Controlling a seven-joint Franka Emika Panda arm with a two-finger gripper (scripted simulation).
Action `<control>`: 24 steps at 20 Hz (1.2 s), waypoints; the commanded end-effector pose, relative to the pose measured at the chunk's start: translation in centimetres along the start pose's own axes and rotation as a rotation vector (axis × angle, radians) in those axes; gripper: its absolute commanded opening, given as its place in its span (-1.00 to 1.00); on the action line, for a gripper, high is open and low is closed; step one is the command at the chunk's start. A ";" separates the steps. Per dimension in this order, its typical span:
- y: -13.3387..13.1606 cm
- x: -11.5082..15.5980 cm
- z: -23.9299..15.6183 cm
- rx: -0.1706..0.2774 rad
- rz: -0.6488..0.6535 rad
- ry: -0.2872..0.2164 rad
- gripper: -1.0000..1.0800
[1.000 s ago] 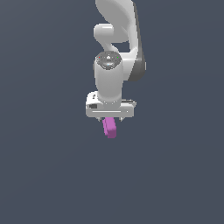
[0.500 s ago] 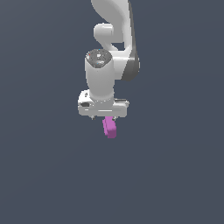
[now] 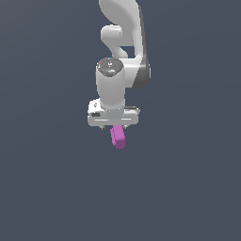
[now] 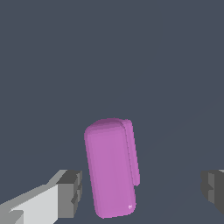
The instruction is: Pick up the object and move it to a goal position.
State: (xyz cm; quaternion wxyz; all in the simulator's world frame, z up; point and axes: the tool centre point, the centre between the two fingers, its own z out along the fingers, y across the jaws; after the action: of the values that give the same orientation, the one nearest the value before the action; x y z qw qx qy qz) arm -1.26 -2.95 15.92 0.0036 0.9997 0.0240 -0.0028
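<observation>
The object (image 3: 117, 137) is a small magenta-purple rounded block on the dark grey surface, showing just below the white hand in the exterior view. My gripper (image 3: 114, 127) hangs right over it, and the hand covers the block's upper end. In the wrist view the object (image 4: 111, 168) lies between the two fingers, slightly tilted. The gripper (image 4: 142, 190) is open. One grey fingertip (image 4: 70, 193) sits close beside the block with a narrow gap. The other fingertip (image 4: 213, 188) stands far off it. Neither touches the block.
A plain dark grey surface (image 3: 188, 188) fills both views. The white arm (image 3: 123, 42) rises behind the hand toward the top of the exterior view. Nothing else shows, and no goal marker is visible.
The hand has shifted slightly toward the exterior view's left and the wrist has turned a little. The object stays in the same place.
</observation>
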 end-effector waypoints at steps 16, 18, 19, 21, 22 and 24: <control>-1.4 -1.8 2.9 0.006 -0.140 0.005 0.92; -1.4 -1.8 3.4 0.006 -0.141 0.005 0.92; -1.5 -1.8 3.8 0.007 -0.142 0.006 0.92; -1.5 -1.9 4.7 0.007 -0.143 0.006 0.92; -1.5 -1.9 5.3 0.007 -0.143 0.006 0.92; -1.5 -1.9 6.2 0.007 -0.144 0.006 0.92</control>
State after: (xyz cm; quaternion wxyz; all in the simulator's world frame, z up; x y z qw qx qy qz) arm -3.25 -1.60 10.42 0.0000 0.9954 0.0954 -0.0001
